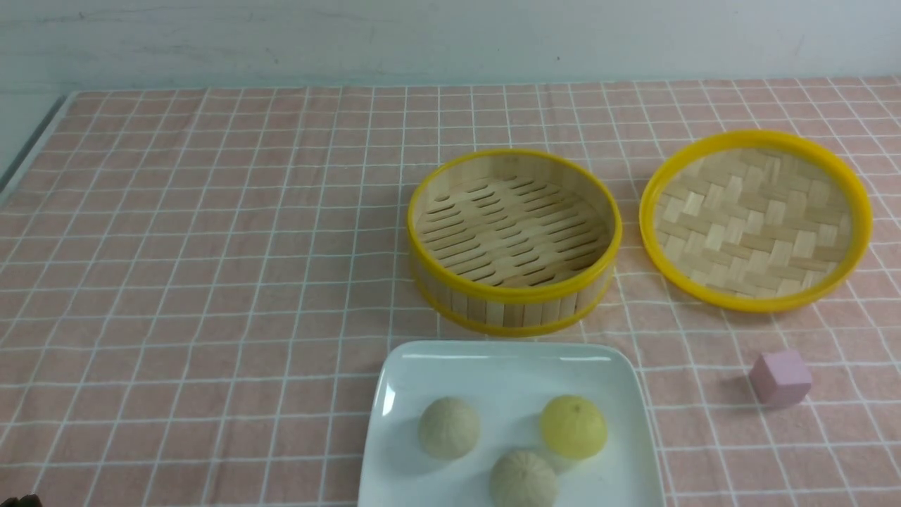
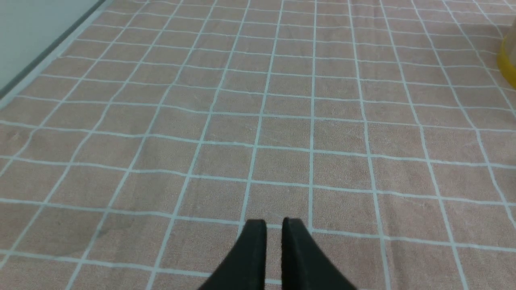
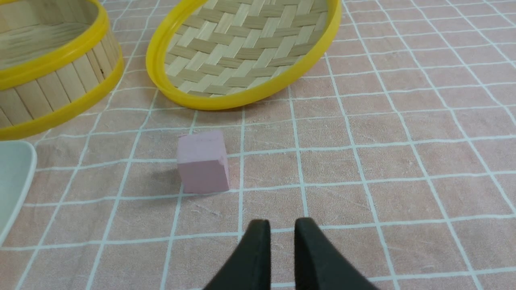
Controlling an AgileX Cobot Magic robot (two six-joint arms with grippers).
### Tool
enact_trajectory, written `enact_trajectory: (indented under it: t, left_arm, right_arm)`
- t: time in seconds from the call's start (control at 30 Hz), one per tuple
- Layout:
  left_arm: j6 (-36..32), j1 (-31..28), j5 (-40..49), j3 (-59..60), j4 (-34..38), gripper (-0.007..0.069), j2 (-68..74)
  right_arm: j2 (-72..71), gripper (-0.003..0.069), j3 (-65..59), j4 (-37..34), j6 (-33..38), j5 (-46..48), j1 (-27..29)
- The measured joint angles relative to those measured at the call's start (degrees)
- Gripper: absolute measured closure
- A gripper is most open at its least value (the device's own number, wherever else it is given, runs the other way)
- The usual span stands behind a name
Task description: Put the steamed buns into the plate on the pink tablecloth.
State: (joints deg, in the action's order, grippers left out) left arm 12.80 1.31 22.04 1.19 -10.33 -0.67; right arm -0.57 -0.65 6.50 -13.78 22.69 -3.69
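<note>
1. Where the pink tablecloth [image 1: 211, 246] covers the whole tabletop, a pale wall runs behind it.
2. Three buns [image 1: 521, 440]: two beige, one yellow, all on the single white plate [image 1: 493, 366] at the near edge.
3. One empty steamer basket [image 1: 514, 239], one woven lid [image 1: 757, 218], one pink cube [image 1: 780, 378].
4. Left claw [image 2: 274, 227] and right claw [image 3: 278, 227]: narrow gap, holding nothing, over bare cloth.

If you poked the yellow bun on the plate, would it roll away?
Probably not far. The yellow bun looks domed but sits flat on the plate, so it would likely slide. The glossy surface may be slippery, and the raised rim should stop it.
</note>
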Motion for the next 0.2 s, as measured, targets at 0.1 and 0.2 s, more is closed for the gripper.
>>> enact_trajectory:
  t: [0.1,0.2]
  left_arm:
    - [0.0,0.0,0.0,0.0,0.0,0.0529,0.0]
    - [0.0,0.0,0.0,0.0,0.0,0.0527,0.0]
  right_arm:
    - [0.0,0.0543,0.0,0.0,0.0,0.0,0.0]
    - [0.0,0.0539,0.0,0.0,0.0,0.0,0.0]
